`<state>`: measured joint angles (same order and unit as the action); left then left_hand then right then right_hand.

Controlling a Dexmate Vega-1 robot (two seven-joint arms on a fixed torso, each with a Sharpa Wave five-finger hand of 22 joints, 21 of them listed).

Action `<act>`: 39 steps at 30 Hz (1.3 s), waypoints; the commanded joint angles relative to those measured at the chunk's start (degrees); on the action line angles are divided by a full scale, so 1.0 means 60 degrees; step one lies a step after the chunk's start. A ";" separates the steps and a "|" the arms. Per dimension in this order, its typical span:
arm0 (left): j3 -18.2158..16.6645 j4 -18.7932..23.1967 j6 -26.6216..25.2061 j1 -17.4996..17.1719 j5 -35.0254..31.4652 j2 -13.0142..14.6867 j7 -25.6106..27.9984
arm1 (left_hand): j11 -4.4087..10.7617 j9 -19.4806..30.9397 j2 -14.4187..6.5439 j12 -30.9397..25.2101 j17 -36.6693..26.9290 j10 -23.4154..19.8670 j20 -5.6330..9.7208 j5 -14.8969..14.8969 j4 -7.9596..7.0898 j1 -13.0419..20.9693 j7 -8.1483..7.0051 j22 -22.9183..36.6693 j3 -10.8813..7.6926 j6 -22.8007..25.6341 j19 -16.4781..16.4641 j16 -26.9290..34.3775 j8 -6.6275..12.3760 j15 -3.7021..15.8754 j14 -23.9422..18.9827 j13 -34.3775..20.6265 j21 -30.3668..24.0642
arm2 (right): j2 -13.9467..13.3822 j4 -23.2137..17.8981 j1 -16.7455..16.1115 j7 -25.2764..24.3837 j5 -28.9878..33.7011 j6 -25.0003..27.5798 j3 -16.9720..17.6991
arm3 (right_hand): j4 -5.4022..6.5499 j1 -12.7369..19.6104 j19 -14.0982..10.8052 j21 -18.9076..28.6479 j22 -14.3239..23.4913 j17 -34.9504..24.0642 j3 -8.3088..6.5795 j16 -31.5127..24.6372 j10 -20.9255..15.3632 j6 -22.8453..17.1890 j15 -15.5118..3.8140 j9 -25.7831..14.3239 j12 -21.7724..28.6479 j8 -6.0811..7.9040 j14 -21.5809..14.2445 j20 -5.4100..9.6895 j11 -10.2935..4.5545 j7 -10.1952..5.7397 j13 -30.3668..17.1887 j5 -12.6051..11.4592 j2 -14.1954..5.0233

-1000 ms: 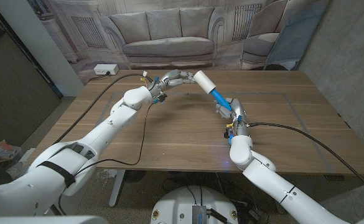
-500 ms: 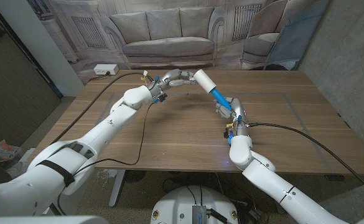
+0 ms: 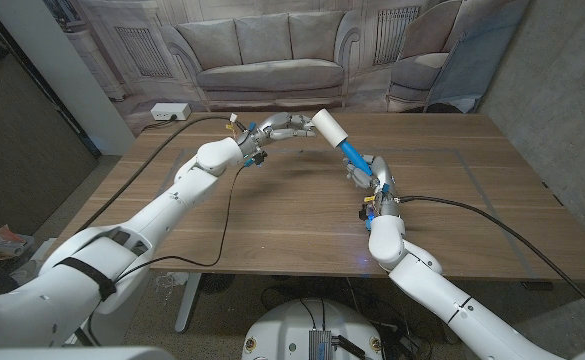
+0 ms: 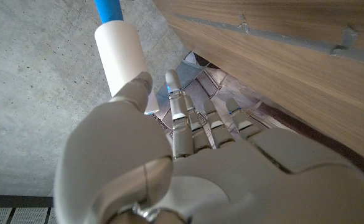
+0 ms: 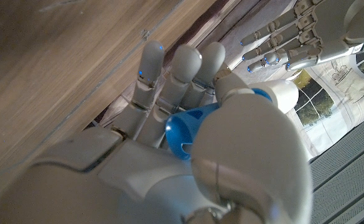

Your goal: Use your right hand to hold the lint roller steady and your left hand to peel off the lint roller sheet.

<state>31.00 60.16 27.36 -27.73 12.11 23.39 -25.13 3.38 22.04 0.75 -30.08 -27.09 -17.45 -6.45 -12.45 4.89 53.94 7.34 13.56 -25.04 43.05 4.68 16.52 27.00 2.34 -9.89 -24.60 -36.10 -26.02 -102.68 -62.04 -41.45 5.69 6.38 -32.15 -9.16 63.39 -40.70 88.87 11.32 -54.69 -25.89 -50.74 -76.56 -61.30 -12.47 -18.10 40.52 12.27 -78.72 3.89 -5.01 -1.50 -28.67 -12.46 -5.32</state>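
Starting on your left, your left arm reaches out over the wooden table (image 3: 272, 215) toward its far edge, with a black cable (image 3: 222, 215) trailing across the wood beside it. Your left hand (image 3: 277, 126) is at the white roll end of the lint roller (image 3: 328, 129). In the left wrist view the thumb lies against the side of the white roll (image 4: 121, 57) while the fingers (image 4: 180, 115) stretch out straight beside it, slightly apart. Whether a sheet edge is actually pinched, you cannot tell from these pictures.

The lint roller is held up above the table near the middle of its far side, tilted, with the white roll uppermost and the blue handle (image 3: 352, 155) slanting down toward your right.

Your right hand (image 3: 374, 175) is wrapped around the lower end of that blue handle. The right wrist view shows the handle's blue end (image 5: 185, 130) sitting between the thumb and the curled fingers (image 5: 172, 78), so the grip is closed on it.

No brand, label or readable writing shows on the roller or on the table.
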 commanded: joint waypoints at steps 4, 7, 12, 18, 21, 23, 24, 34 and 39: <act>-0.0437 -0.0310 0.0415 -0.0318 0.0668 -0.0490 0.0487 | 0.0113 0.0016 -0.0065 -0.0105 -0.0061 -0.0106 -0.0132 0.0123 0.0122 0.0097 -0.0062 0.0018 -0.0093 0.0328 -0.0070 -0.0018 0.0061 0.0119 -0.0149 -0.0029 -0.0171 | 0.0065 0.0106 0.0096 0.0069 -0.0001 0.0104 -0.0043 | -0.0006 -0.0472 -0.0047 0.0051 0.0057 -0.0042 -0.0095 0.0061 -0.0498 -0.1133 -0.0068 -0.0034 0.0100 -0.0015 0.0155 0.1318 0.0395 0.1048 -0.0036 -0.0006 -0.0472; -0.0403 -0.0058 0.0239 -0.0380 0.0403 -0.0408 0.0819 | 0.0261 -0.0072 -0.0150 -0.0215 -0.0075 -0.0313 -0.0201 0.0145 0.0210 0.0249 -0.0103 -0.0005 -0.0187 0.0602 -0.0194 0.0022 0.0075 0.0181 -0.0369 -0.0020 -0.0246 | 0.0017 0.0103 0.0144 0.0092 0.0113 0.0142 -0.0104 | -0.0005 -0.0488 -0.0049 0.0059 0.0065 -0.0057 -0.0113 0.0080 -0.0503 -0.1137 -0.0069 -0.0037 0.0108 -0.0022 0.0153 0.1319 0.0393 0.1049 -0.0007 -0.0003 -0.0467; -0.0359 -0.0199 0.0351 -0.0283 0.0302 -0.0492 0.0881 | 0.0251 -0.0091 -0.0281 -0.0231 -0.0100 -0.0298 -0.0301 0.0143 0.0281 0.0409 -0.0181 -0.0024 -0.0292 0.0679 -0.0293 0.0018 0.0061 0.0170 -0.0430 -0.0015 -0.0305 | 0.0031 0.0198 0.0183 0.0101 0.0089 -0.0072 -0.0115 | -0.0011 -0.0494 -0.0048 0.0066 0.0074 -0.0124 -0.0136 0.0050 -0.0482 -0.1126 -0.0069 -0.0061 0.0134 -0.0024 0.0096 0.1320 0.0369 0.1052 -0.0018 0.0000 -0.0465; -0.0273 -0.0584 0.0335 -0.0018 0.0349 -0.0623 0.0501 | 0.0269 -0.0140 -0.0327 -0.0247 -0.0116 -0.0294 -0.0353 0.0155 0.0294 0.0442 -0.0227 -0.0036 -0.0325 0.0625 -0.0297 0.0006 -0.0015 0.0138 -0.0455 -0.0015 -0.0323 | 0.0022 0.0281 0.0231 0.0125 0.0104 -0.0195 -0.0114 | -0.0019 -0.0494 -0.0047 0.0066 0.0075 -0.0106 -0.0151 0.0088 -0.0496 -0.1160 -0.0070 -0.0041 0.0145 -0.0029 0.0116 0.1321 0.0384 0.1043 0.0002 0.0002 -0.0454; -0.0208 -0.0714 0.0328 0.0095 0.0241 -0.0678 0.0411 | 0.0170 -0.0241 -0.0269 -0.0221 -0.0129 -0.0162 -0.0349 0.0195 0.0297 0.0399 -0.0330 -0.0055 -0.0293 0.0188 -0.0245 -0.0072 -0.0291 0.0133 -0.0370 -0.0013 -0.0331 | 0.0059 0.0341 0.0240 0.0115 0.0060 -0.0213 -0.0088 | -0.0020 -0.0501 -0.0054 0.0068 0.0077 -0.0103 -0.0158 0.0108 -0.0483 -0.1169 -0.0069 -0.0022 0.0153 -0.0040 0.0126 0.1321 0.0379 0.1050 -0.0002 0.0002 -0.0442; -0.0145 -0.1060 0.0412 0.0326 0.0336 -0.0748 -0.0084 | 0.0101 -0.0291 -0.0156 -0.0132 -0.0147 0.0120 -0.0347 0.0247 0.0281 0.0300 -0.0403 -0.0068 -0.0213 -0.0167 -0.0165 -0.0140 -0.0493 0.0070 -0.0273 -0.0012 -0.0324 | 0.0130 0.0423 0.0238 0.0076 -0.0020 -0.0322 -0.0054 | -0.0020 -0.0500 -0.0056 0.0068 0.0077 -0.0117 -0.0166 0.0101 -0.0483 -0.1169 -0.0069 -0.0043 0.0155 -0.0029 0.0113 0.1321 0.0381 0.1050 0.0002 0.0000 -0.0445; -0.0141 -0.0777 0.0268 0.0215 0.0154 -0.0660 0.0157 | 0.0035 -0.0289 -0.0110 -0.0094 -0.0155 0.0242 -0.0352 0.0268 0.0283 0.0273 -0.0422 -0.0072 -0.0184 -0.0342 -0.0146 -0.0167 -0.0572 0.0017 -0.0231 -0.0014 -0.0327 | 0.0103 0.0418 0.0250 0.0067 0.0048 -0.0294 -0.0074 | -0.0019 -0.0501 -0.0057 0.0067 0.0076 -0.0112 -0.0168 0.0107 -0.0491 -0.1173 -0.0069 -0.0044 0.0149 -0.0028 0.0112 0.1320 0.0381 0.1054 0.0022 0.0000 -0.0446; 0.0190 -0.1657 0.0464 0.0990 0.0067 -0.0727 -0.1696 | -0.0735 -0.0194 0.0395 0.0428 -0.0315 0.1692 -0.0517 0.0362 0.0191 -0.0192 -0.0451 -0.0081 0.0257 -0.2220 0.0407 -0.0560 -0.1375 -0.0687 0.0808 -0.0045 -0.0249 | 0.0265 0.0598 0.0322 -0.0137 0.0100 -0.0231 -0.0059 | -0.0013 -0.0533 -0.0061 0.0065 0.0077 -0.0198 -0.0201 0.0099 -0.0497 -0.1180 -0.0066 -0.0047 0.0198 -0.0033 0.0110 0.1317 0.0393 0.1052 0.0012 -0.0004 -0.0433; 0.0149 -0.1642 0.0454 0.1017 0.0105 -0.0700 -0.2014 | -0.0758 -0.0165 0.0486 0.0482 -0.0316 0.1781 -0.0515 0.0339 0.0187 -0.0249 -0.0436 -0.0101 0.0334 -0.2177 0.0444 -0.0564 -0.1356 -0.0725 0.0891 -0.0051 -0.0232 | 0.0278 0.0705 0.0392 0.0037 -0.0057 -0.0330 -0.0049 | -0.0018 -0.0539 -0.0061 0.0068 0.0082 -0.0290 -0.0226 0.0060 -0.0481 -0.1169 -0.0066 -0.0069 0.0208 -0.0029 0.0077 0.1321 0.0377 0.1062 0.0019 -0.0007 -0.0431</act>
<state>31.25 52.36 29.89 -23.69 13.01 19.34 -30.54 -1.11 20.89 3.16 -27.48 -28.84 -7.03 -9.53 -10.15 6.00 52.45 4.51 12.95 -23.30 29.97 6.90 13.31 18.84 -1.85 -5.08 -24.58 -37.49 -25.02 -99.79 -60.33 -41.46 6.11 5.06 -32.58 -9.13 62.35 -40.70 88.87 11.60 -55.94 -26.85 -50.33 -76.68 -61.42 -12.47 -18.23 41.41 12.05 -78.72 3.89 -5.13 -1.62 -28.50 -12.42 -5.35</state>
